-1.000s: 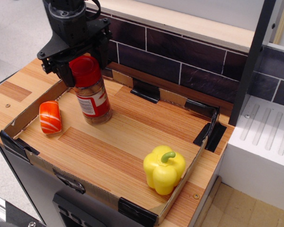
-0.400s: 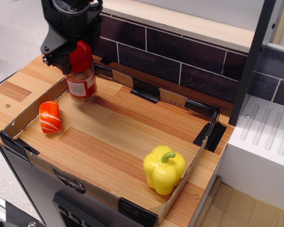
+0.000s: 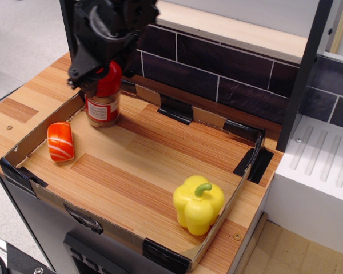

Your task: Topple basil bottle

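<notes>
Mock kitchen counter, dark tiled backsplash (image 3: 217, 71), white dish drainer (image 3: 326, 154)

1. I work over a light wooden table (image 3: 23, 111) with striped plank grain, its bare top showing at the left.
2. A shallow brown cardboard tray wall (image 3: 63, 197), braced with black corner clips, runs along the near edge of my working area.
3. Behind it stands a dark brick-tiled back wall (image 3: 217, 65) with pale grout lines.
4. A pale wooden ledge (image 3: 234, 28) caps that wall.
5. A black upright post (image 3: 306, 68) rises at the right.
6. Beside the post sits a white ribbed drainer-like unit (image 3: 323, 165).
7. Grey floor (image 3: 17, 34) shows far left; tan floor tiles (image 3: 291, 251) lie lower right.
8. Light is even and soft.
</notes>
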`<state>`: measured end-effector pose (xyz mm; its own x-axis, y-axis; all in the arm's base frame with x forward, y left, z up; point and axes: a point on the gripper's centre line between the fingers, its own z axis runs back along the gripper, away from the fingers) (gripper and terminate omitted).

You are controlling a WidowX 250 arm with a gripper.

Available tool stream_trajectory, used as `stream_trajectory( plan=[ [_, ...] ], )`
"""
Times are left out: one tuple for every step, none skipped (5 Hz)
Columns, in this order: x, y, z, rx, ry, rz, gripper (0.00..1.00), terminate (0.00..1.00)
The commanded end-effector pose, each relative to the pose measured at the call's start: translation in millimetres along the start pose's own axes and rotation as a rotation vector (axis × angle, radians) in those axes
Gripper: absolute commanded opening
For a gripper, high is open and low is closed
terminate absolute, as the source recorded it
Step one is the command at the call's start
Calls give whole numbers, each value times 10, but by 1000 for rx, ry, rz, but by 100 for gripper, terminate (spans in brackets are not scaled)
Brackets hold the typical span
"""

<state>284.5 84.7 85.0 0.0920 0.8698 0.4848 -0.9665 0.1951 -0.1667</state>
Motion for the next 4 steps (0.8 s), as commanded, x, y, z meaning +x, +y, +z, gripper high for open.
stream_trajectory(
  plan=[
    [-236, -29, -38, 65, 226, 71, 0, 0],
    [-374, 1, 1, 95, 413, 81, 0, 0],
    [-459, 29, 26, 120, 596, 65, 0, 0],
    [-540, 36, -35, 107, 681, -24, 0, 0]
  ],
)
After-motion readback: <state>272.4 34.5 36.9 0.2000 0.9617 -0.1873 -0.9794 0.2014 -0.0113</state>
